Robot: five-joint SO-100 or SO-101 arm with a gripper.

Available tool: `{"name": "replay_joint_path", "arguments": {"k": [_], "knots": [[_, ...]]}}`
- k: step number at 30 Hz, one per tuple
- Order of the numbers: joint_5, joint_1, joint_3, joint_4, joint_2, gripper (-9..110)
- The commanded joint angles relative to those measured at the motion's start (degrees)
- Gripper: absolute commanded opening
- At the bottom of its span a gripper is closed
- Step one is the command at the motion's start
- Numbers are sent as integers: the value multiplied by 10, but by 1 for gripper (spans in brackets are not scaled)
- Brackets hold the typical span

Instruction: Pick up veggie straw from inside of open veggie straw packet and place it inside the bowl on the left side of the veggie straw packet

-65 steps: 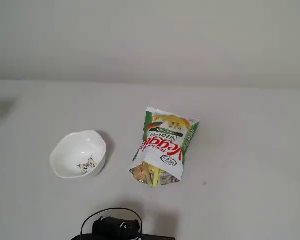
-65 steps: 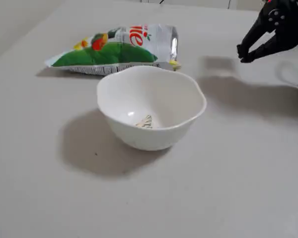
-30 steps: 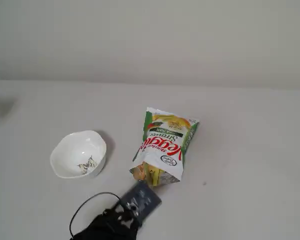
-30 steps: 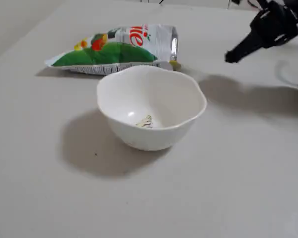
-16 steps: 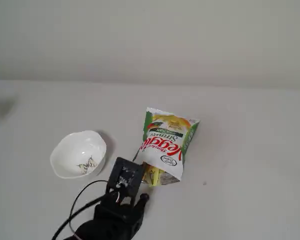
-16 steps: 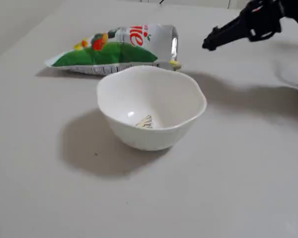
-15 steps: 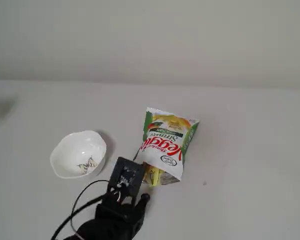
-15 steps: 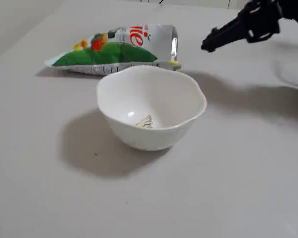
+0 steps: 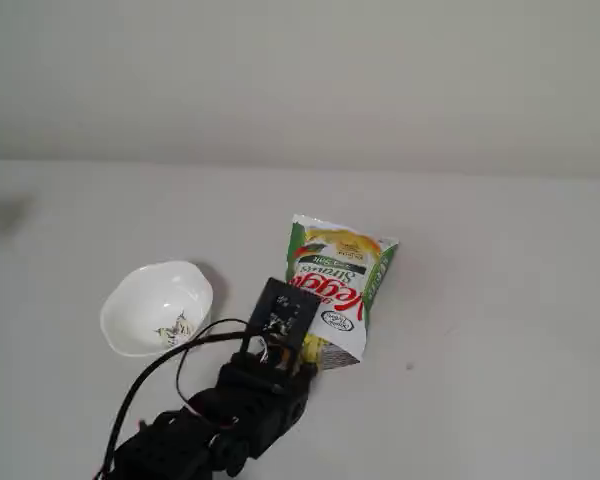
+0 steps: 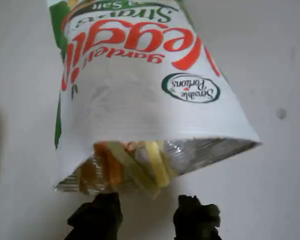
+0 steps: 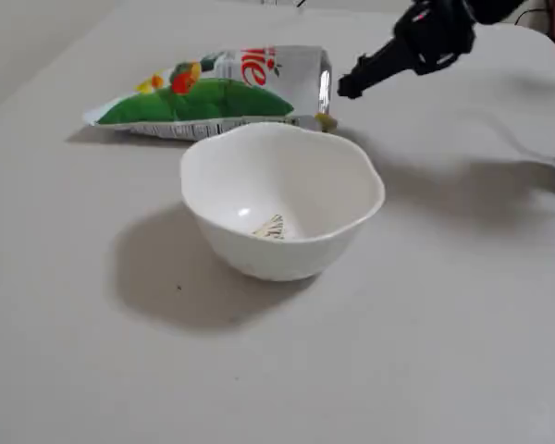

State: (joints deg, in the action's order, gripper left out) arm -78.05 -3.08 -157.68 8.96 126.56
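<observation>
The veggie straw packet [image 10: 140, 85] lies flat with its open silver-lined mouth facing my gripper. Several yellowish and orange straws are bunched in the mouth. One pale-yellow veggie straw [image 10: 158, 164] pokes out over the lip. My gripper [image 10: 145, 217] is open and empty, its black fingertips [image 10: 96, 216] just short of the mouth on either side of that straw. In a fixed view the gripper [image 9: 302, 362] sits at the near end of the packet [image 9: 335, 280], and the white bowl [image 9: 145, 290] stands left of it. In another fixed view the bowl [image 11: 259, 250] is empty, and the gripper [image 11: 349, 86] is at the packet [image 11: 213, 97] mouth.
The table top [image 9: 500, 330] is plain pale grey. My black arm and its cables [image 9: 180, 430] reach in from the lower left of a fixed view, close to the bowl's right side. A small dark drawing [image 11: 270, 228] marks the bowl's bottom.
</observation>
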Motion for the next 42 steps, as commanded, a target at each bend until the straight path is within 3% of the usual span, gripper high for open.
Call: {"name": "replay_joint_path", "arguments": {"k": [1,23,29,33,42], "knots": [[11,-2,83,-30,-72,15],[13,-17,202,-86,-278,15],[13,-18,208,-86,-293,1],[13,-17,208,-83,-293,0],[20,-1,210,48,-193,0]]}}
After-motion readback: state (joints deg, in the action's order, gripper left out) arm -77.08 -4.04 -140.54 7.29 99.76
